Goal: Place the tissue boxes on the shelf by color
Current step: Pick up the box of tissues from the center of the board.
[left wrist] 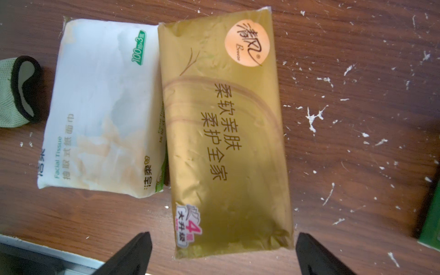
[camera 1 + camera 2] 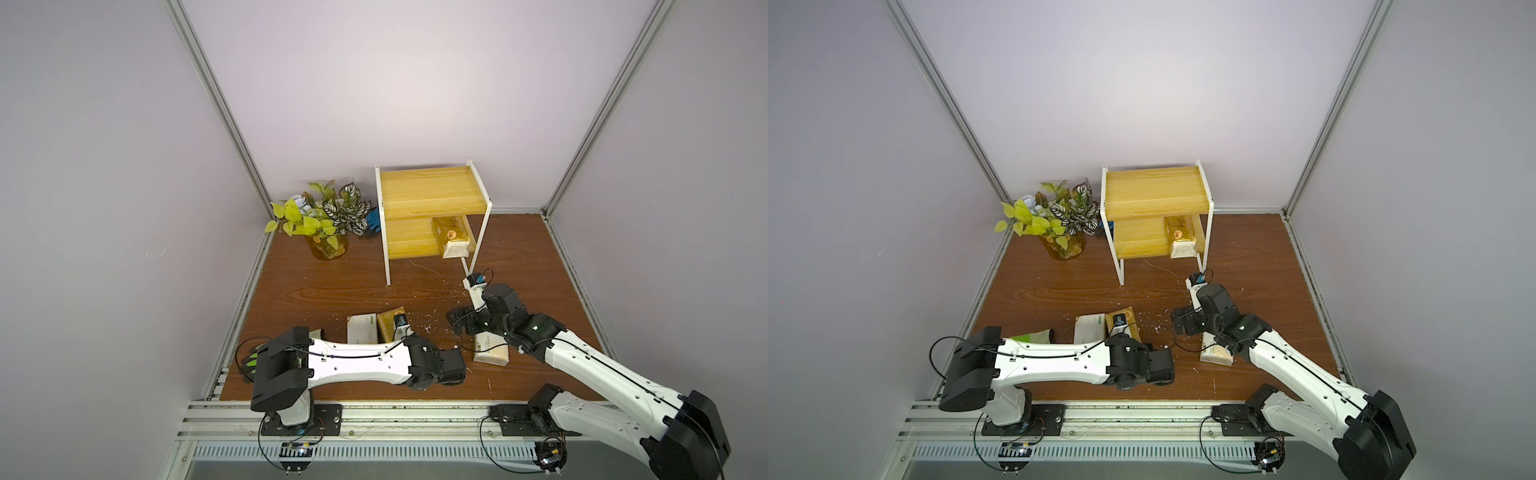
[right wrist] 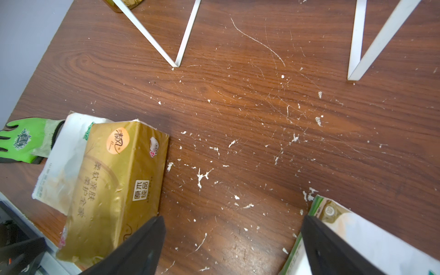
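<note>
Lining up on the loose gold pack (image 1: 223, 142), near left on the counter (image 1: 357, 166), your left tool (image 1: 223, 234) hangs wide and empty, right tool (image 3: 233, 217) too; next pinch it clear of the touching white pack (image 1: 100, 107), then set it on the shelf (image 2: 428, 191) beside the shelved gold pack (image 2: 451, 235).

Gold tissue pack (image 1: 226, 142) is showing shiny gold film, a round orange sticker, dark brown lettering and a pink-and-white badge. White tissue pack (image 1: 100, 107) is showing white with peach print, green label and green edge. Second white tissue pack (image 3: 381, 242) is showing white, peach and green too. Second gold tissue pack (image 2: 451, 232) is showing gold with a pale end. Shelf (image 2: 432, 191) is showing light yellow wood-grain boards and a white frame. Table (image 2: 332, 286) is showing dark red-brown grain, flecked white. Glove (image 3: 26, 140) is showing bright green with black trim. Plant (image 2: 320, 216) is showing yellow-green leaves and dark white-striped leaves. Vase (image 2: 328, 249) is showing amber.
</note>
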Available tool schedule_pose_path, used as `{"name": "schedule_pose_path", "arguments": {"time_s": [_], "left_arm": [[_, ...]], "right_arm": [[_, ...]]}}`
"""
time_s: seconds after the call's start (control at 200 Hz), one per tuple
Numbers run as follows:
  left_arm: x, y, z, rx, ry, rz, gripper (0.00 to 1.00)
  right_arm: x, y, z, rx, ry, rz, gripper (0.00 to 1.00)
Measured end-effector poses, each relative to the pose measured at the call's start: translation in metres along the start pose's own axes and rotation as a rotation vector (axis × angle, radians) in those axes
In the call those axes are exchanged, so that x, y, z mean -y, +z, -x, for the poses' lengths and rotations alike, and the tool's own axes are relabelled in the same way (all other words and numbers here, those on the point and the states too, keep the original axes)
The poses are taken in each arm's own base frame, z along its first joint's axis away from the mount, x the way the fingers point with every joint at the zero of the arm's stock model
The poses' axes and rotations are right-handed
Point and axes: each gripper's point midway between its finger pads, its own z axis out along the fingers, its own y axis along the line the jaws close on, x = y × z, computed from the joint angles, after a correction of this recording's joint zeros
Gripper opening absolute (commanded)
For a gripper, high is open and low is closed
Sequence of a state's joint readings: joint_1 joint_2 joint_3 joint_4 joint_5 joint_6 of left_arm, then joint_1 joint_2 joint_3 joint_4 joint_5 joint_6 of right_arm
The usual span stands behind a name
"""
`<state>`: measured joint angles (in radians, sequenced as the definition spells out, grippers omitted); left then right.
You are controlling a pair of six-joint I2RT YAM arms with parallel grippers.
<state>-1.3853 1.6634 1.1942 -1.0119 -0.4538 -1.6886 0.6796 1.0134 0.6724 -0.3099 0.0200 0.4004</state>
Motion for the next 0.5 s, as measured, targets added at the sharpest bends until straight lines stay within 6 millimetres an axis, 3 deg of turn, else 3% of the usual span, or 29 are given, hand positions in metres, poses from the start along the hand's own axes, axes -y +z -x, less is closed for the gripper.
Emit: {"name": "schedule_pose_path", "arguments": {"time_s": [0.495], "left_arm": [[-0.002, 0.022, -0.003, -0.041, -0.021, -0.002, 0.98]], "right_arm": [[0.001, -0.002, -0.003, 0.005, 0.0, 0.002, 0.96]]}}
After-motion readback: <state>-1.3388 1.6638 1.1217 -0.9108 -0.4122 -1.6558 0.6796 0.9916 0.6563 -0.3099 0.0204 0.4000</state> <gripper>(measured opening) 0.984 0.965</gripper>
